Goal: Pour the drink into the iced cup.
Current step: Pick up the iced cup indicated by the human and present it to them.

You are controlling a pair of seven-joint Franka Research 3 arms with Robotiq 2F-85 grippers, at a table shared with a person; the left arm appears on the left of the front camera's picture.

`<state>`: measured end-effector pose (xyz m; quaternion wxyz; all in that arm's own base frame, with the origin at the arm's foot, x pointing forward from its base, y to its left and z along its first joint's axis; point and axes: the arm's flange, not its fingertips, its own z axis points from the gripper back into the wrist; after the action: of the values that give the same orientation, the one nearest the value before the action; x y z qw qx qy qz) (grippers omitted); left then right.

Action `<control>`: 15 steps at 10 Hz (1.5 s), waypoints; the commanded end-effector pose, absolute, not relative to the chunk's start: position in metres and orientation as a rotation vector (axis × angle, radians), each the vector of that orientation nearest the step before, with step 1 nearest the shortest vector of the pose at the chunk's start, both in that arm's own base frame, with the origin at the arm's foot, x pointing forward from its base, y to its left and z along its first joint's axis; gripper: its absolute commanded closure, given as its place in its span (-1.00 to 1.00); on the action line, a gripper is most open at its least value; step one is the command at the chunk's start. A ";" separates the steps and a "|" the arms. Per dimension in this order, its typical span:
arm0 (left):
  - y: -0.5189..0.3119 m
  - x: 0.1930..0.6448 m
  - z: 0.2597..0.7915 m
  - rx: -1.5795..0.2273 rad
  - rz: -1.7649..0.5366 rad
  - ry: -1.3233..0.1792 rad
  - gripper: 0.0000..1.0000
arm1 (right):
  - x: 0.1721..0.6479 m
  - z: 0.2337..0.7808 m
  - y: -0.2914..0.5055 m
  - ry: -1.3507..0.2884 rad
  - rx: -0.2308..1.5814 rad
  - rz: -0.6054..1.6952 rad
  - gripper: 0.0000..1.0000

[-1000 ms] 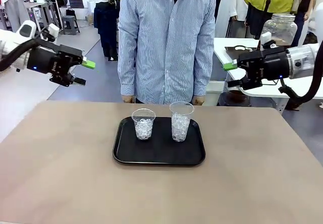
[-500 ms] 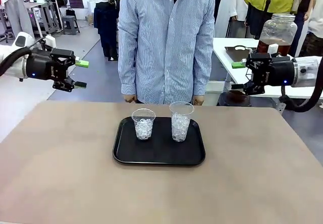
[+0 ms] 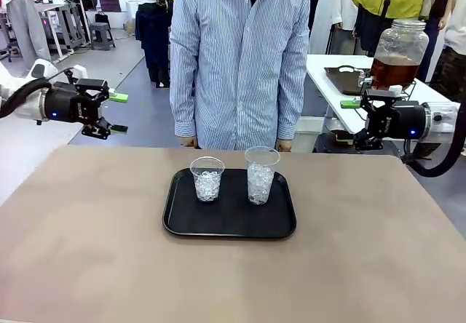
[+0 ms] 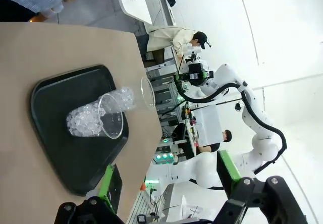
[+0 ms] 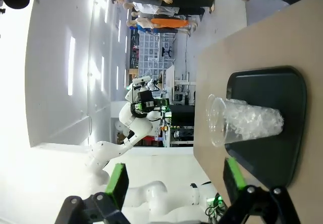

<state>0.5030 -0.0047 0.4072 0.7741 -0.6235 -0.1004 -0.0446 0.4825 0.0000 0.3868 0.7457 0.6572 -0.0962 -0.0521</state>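
Two clear cups filled with ice stand on a black tray at mid-table, a short cup on the left and a taller cup on the right. The drink is amber liquid in a big lidded glass jar on a white table behind, at the right. My left gripper hangs open in the air off the table's far left corner. Off the far right corner, in front of the jar, my right gripper is open too. Nothing is between the fingers of either gripper.
A person in a striped shirt stands at the far edge behind the tray, hands by the table edge. In the wrist views the tray and iced cups lie well ahead of the fingers.
Both arms have sunk a little, the right one also moving outward to the right, uncovering the jar. Cups and tray have not moved.
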 end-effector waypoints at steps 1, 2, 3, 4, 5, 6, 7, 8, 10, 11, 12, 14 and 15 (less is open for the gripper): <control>-0.003 0.519 0.411 -1.373 -0.091 -0.177 -1.00 | 0.502 0.395 -0.002 -0.188 1.469 -0.129 -1.00; -0.002 0.523 0.410 -1.380 -0.102 -0.171 -1.00 | 0.506 0.394 -0.003 -0.183 1.478 -0.121 -1.00; -0.003 0.527 0.410 -1.385 -0.108 -0.160 -1.00 | 0.509 0.394 -0.003 -0.179 1.483 -0.116 -1.00; -0.003 0.530 0.410 -1.400 -0.108 -0.145 -1.00 | 0.510 0.394 -0.003 -0.174 1.485 -0.111 -1.00; -0.003 0.530 0.409 -1.401 -0.107 -0.139 -1.00 | 0.511 0.395 -0.004 -0.169 1.486 -0.109 -1.00; -0.003 0.530 0.409 -1.404 -0.097 -0.133 -1.00 | 0.510 0.395 -0.004 -0.160 1.491 -0.109 -1.00; -0.007 0.527 0.405 -1.382 -0.110 -0.168 -1.00 | 0.506 0.389 -0.001 -0.192 1.460 -0.094 -1.00; -0.007 0.527 0.405 -1.382 -0.110 -0.168 -1.00 | 0.506 0.389 -0.001 -0.192 1.460 -0.094 -1.00; -0.007 0.527 0.405 -1.382 -0.110 -0.168 -1.00 | 0.506 0.389 -0.001 -0.192 1.460 -0.094 -1.00; -0.007 0.527 0.405 -1.382 -0.110 -0.168 -1.00 | 0.506 0.389 -0.001 -0.192 1.460 -0.094 -1.00; -0.007 0.527 0.405 -1.382 -0.110 -0.168 -1.00 | 0.506 0.389 -0.001 -0.192 1.460 -0.094 -1.00; -0.007 0.527 0.405 -1.382 -0.110 -0.168 -1.00 | 0.506 0.389 -0.001 -0.192 1.460 -0.094 -1.00; -0.007 0.527 0.405 -1.382 -0.110 -0.168 -1.00 | 0.506 0.389 -0.001 -0.192 1.460 -0.094 -1.00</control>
<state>0.5278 -0.0069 0.4045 0.7654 -0.6374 -0.0741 -0.0494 0.5057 -0.0004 0.3885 0.7391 0.6670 -0.0845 -0.0415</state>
